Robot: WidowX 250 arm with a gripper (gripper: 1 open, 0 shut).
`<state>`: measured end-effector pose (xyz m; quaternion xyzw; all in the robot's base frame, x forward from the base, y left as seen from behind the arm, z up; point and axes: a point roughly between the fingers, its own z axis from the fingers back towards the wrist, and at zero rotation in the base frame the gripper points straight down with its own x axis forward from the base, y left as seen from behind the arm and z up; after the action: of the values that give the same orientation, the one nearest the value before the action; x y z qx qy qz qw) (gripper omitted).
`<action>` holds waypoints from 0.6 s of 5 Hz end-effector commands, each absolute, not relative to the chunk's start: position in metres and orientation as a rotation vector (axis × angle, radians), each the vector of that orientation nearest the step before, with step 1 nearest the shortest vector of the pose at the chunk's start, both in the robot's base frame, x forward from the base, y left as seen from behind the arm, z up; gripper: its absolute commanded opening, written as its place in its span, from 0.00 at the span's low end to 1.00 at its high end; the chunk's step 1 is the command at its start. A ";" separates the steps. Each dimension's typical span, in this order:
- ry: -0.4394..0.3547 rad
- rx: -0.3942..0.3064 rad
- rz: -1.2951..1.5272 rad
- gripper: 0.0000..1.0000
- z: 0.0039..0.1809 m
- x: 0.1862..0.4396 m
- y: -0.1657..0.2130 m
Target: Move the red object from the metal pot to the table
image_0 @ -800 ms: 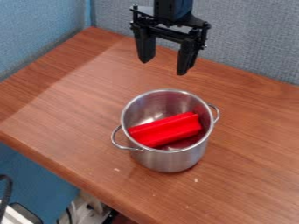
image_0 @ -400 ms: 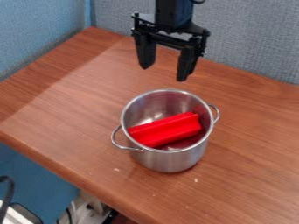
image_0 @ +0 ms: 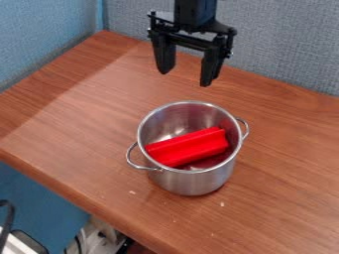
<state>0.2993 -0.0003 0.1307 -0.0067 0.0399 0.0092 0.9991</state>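
Pot (image_0: 188, 151) on the table (image_0: 73, 104), toward the near edge, right of centre. Block (image_0: 192, 147) inside the pot, lying aslant, its right end up against the far-right wall. Gripper (image_0: 189, 65) behind the pot and above the table, pointing down, well apart from both.
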 end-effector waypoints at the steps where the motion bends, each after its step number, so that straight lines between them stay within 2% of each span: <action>1: 0.029 -0.015 0.035 1.00 0.145 0.306 0.006; 3: 0.031 -0.008 0.035 1.00 0.146 0.308 0.006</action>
<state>0.3009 0.0029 0.1330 -0.0068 0.0406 0.0161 0.9990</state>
